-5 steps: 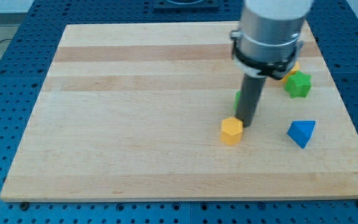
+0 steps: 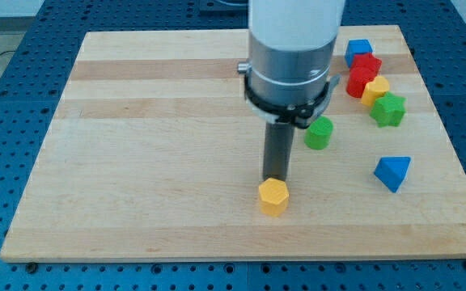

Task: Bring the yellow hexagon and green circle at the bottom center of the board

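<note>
Yellow hexagon (image 2: 273, 196) against my tip (image 2: 277, 179); no legible writing.

The arm (image 2: 291, 48) is cut off at the view's top.

No readable text or markings.

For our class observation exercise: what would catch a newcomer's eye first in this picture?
The big grey arm hanging over the board's middle, my tip touching the top edge of the yellow hexagon near the bottom centre. Next, the green circle alone just right of the rod, and a bright cluster of blocks at the view's top right.
</note>
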